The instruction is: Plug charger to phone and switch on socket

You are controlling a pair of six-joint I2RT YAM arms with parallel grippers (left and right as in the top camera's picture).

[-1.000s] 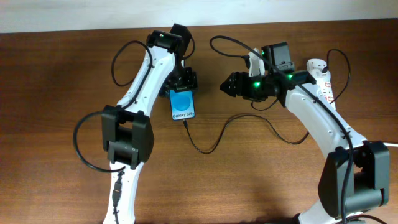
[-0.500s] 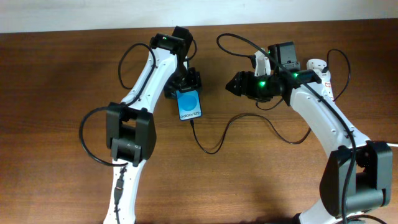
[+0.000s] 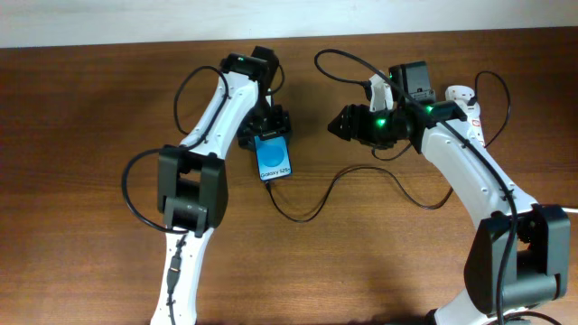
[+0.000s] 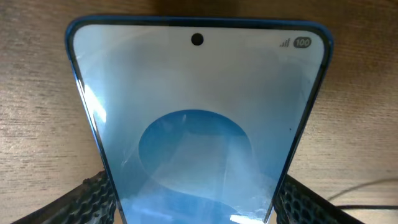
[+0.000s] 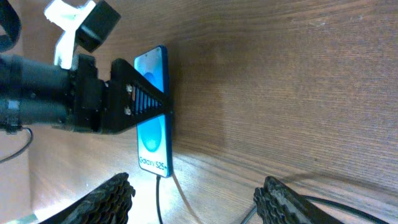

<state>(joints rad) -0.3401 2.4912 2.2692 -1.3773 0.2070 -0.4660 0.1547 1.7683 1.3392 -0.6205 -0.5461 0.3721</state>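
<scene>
Holding phone (image 3: 275,159) in left jaws, charger (image 3: 299,218) attached

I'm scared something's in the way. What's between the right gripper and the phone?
Only bare table lies between the right gripper and the phone, as the overhead view shows. The charger loops lower down, outside that stretch.

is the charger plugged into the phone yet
Looks plugged in: the charger meets the phone's bottom edge in overhead and right wrist views; how deep it sits, cannot tell.
</scene>
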